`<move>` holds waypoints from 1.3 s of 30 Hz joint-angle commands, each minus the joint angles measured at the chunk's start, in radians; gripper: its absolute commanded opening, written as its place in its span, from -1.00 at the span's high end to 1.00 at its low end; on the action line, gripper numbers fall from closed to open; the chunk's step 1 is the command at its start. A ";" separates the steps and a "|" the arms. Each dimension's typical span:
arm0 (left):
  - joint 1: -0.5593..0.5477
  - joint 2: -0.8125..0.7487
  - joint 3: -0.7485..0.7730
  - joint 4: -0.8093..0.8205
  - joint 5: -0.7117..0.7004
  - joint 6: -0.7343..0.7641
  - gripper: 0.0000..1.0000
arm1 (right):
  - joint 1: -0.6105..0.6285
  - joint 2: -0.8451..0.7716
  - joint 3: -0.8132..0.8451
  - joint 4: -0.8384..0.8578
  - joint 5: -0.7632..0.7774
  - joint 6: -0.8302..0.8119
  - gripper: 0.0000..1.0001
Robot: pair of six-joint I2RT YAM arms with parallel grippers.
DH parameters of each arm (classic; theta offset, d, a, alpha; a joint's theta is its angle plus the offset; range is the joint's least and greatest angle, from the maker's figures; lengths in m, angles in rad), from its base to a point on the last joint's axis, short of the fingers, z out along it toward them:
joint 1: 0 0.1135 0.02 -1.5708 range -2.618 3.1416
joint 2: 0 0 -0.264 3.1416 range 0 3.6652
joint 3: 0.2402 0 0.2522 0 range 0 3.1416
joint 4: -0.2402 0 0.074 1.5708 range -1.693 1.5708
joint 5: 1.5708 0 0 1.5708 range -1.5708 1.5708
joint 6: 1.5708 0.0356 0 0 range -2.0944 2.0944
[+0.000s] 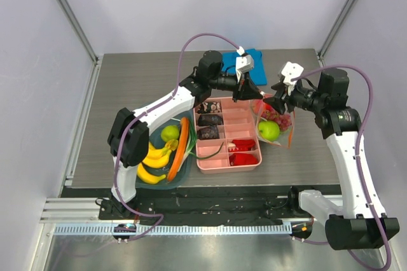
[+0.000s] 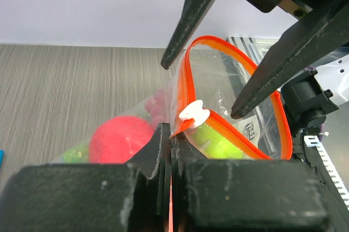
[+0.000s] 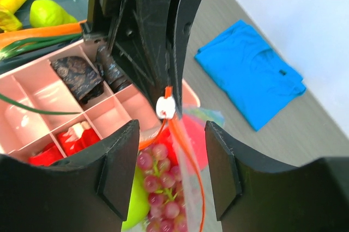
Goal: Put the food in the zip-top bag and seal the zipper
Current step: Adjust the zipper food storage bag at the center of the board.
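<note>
The clear zip-top bag [image 1: 277, 132] hangs to the right of the pink tray, with food inside: a green apple [image 1: 268, 131], purple grapes [image 3: 161, 188] and a red fruit [image 2: 121, 138]. Its orange zipper [image 2: 234, 58] gapes in a loop, and a white slider [image 3: 166, 107] sits at the end nearest my left gripper. My left gripper [image 2: 172, 139] is shut on that end of the zipper strip. My right gripper [image 3: 172, 172] is open, one finger on each side of the bag's mouth, and neither pad touches it.
A pink compartment tray [image 1: 248, 156] holding dark and red items lies left of the bag. A dark bowl [image 1: 147, 185] with bananas, a carrot and a green fruit sits further left. A blue cloth [image 3: 251, 74] lies behind the bag.
</note>
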 commanded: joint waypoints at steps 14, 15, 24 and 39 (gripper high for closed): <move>0.005 -0.022 0.061 0.067 0.023 -0.012 1.00 | 0.006 0.006 -0.043 0.204 -0.075 -0.072 0.02; 0.005 -0.018 0.061 0.067 0.023 -0.011 1.00 | 0.009 0.006 -0.043 0.196 -0.078 -0.103 0.02; 0.007 -0.012 0.063 0.067 0.028 -0.011 1.00 | 0.042 0.003 -0.074 0.178 -0.061 -0.189 -0.04; 0.014 -0.006 0.061 0.108 0.017 -0.055 1.00 | 0.072 0.022 -0.073 0.129 -0.021 -0.245 0.72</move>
